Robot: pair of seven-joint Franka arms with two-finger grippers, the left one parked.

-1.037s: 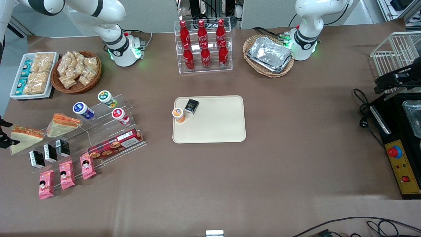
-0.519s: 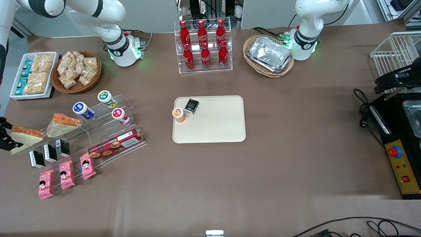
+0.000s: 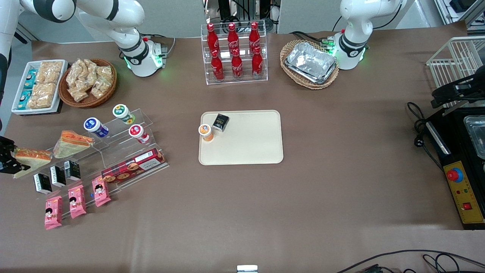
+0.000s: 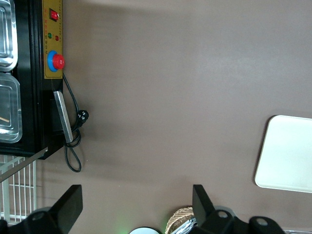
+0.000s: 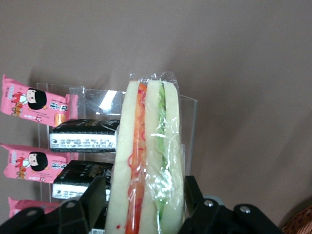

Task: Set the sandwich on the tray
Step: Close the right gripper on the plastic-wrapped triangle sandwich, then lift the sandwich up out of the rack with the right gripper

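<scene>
The sandwich (image 3: 33,156), a wrapped wedge with cream bread and an orange-red filling stripe, is at the working arm's end of the table, at the edge of the clear stepped rack (image 3: 113,151). My right gripper (image 3: 8,156) is shut on it. In the right wrist view a black finger (image 5: 91,199) presses each bread face of the sandwich (image 5: 148,161), with the gripper (image 5: 145,207) around its base. The cream-beige tray (image 3: 250,148) lies mid-table, far from the gripper, and its corner (image 4: 287,156) shows in the left wrist view.
A second, greener-beige wedge (image 3: 70,143) sits on the rack beside the held one. Black cartons (image 3: 57,175), pink packets (image 3: 77,196), a biscuit box (image 3: 132,165) and small cups (image 3: 96,127) fill the rack. An orange-lidded cup (image 3: 205,131) and a black carton (image 3: 220,121) stand on the tray.
The sandwich has tipped up off its rack step, so less of its cream face shows from the front. The gripper has closed in on it and shifted slightly.
</scene>
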